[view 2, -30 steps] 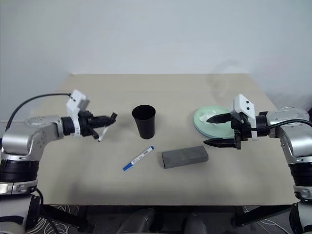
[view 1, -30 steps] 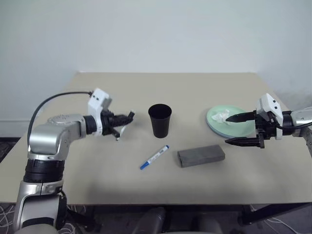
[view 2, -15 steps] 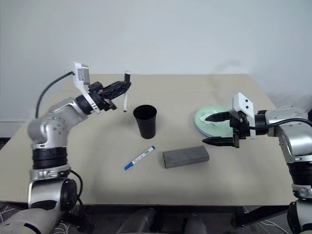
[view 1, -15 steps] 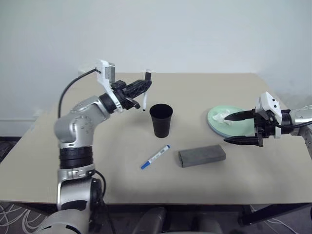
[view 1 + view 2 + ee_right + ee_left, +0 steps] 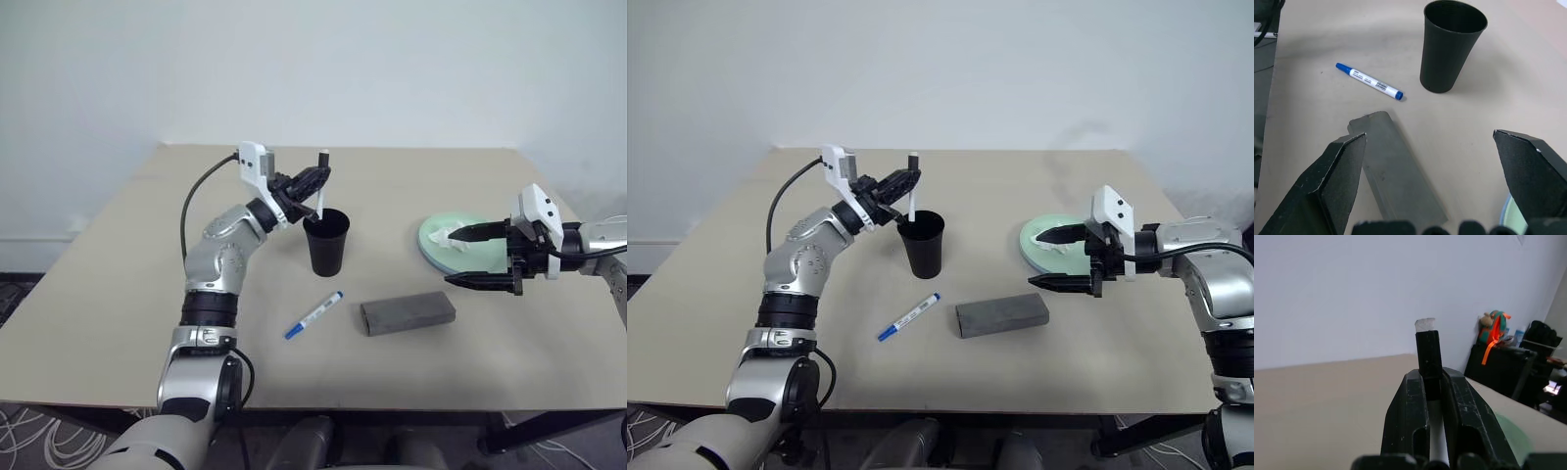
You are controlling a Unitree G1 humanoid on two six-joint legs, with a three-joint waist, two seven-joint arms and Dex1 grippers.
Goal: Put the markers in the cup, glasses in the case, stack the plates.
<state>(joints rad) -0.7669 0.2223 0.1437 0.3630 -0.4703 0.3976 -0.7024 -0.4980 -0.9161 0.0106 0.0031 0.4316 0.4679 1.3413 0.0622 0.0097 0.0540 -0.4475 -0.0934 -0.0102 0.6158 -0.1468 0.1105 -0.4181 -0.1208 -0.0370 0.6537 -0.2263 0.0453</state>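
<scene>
Left gripper (image 5: pixel 315 180): fingers pinch the black-capped marker (image 5: pixel 321 182), held upright over the cup's rim.
Cup (image 5: pixel 326 242): stands mid-table, upright.
Blue-capped marker (image 5: pixel 313 314): lies flat in front of the cup, just beside the case.
Case (image 5: pixel 407 312): shut, lying in front of the cup and the plates.
Right gripper (image 5: pixel 468 257): fingers spread wide, empty, at the plates' near edge.
Plates (image 5: pixel 436 248): stacked, green on top, a crumpled tissue (image 5: pixel 446 235) resting on them.
</scene>
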